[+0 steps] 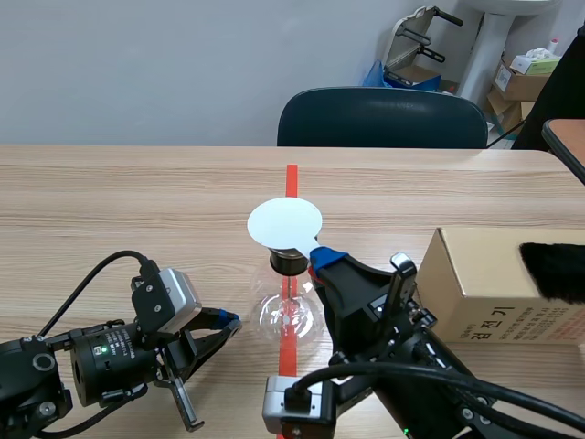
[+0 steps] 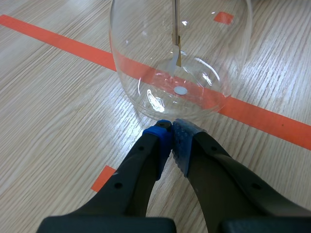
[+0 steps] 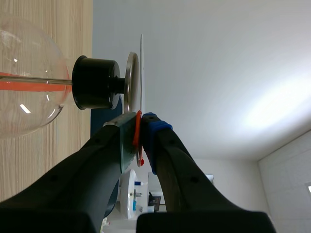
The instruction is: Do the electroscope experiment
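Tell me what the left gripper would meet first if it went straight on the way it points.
The electroscope's glass flask, probably: its lower wall lies right ahead of the shut left gripper.

Pale grey wall (image 1: 137, 64), dark blue chair (image 1: 382, 119) behind wooden table (image 1: 110, 201), cardboard boxes (image 1: 521, 82) in far corner

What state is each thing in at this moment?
Flask: upright, stoppered.
White disc: level over the flask's top.
Left gripper: jaws shut on nothing, by the flask's base.
Right gripper: jaws shut on red tab at the disc's edge.
Cardboard box: closed, dark fur on top.
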